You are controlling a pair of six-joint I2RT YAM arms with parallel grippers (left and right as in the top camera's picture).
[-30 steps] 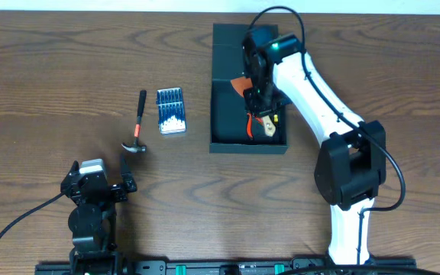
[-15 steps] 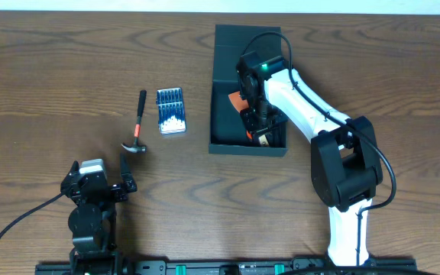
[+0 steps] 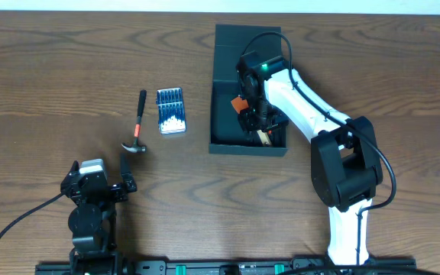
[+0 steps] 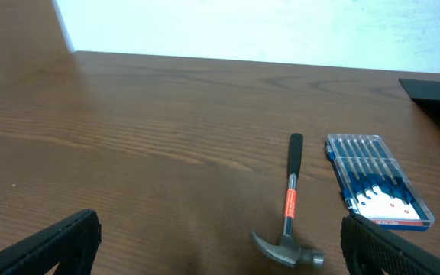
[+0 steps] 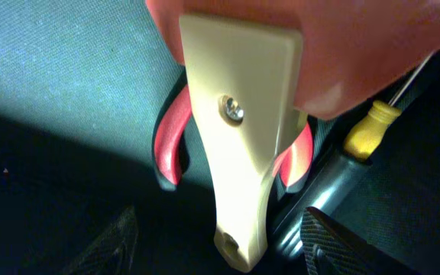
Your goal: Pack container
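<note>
The dark teal container lies open at the table's middle, its flap lid folded back. My right gripper reaches down inside it. Seen from the right wrist, the gripper is open; its dark fingers stand apart from the cream handle of an orange-bladed tool lying between them on the container floor. Red-handled pliers and a yellow screwdriver handle lie beneath it. My left gripper is open over bare table, holding nothing.
A hammer with a black and orange handle lies left of the container. A blue case of small screwdrivers sits just to the hammer's right. The container's lid shows at the right edge of the left wrist view.
The right arm lowered into the container, then its jaws opened and let go of the cream-handled tool. The left arm has not moved.
</note>
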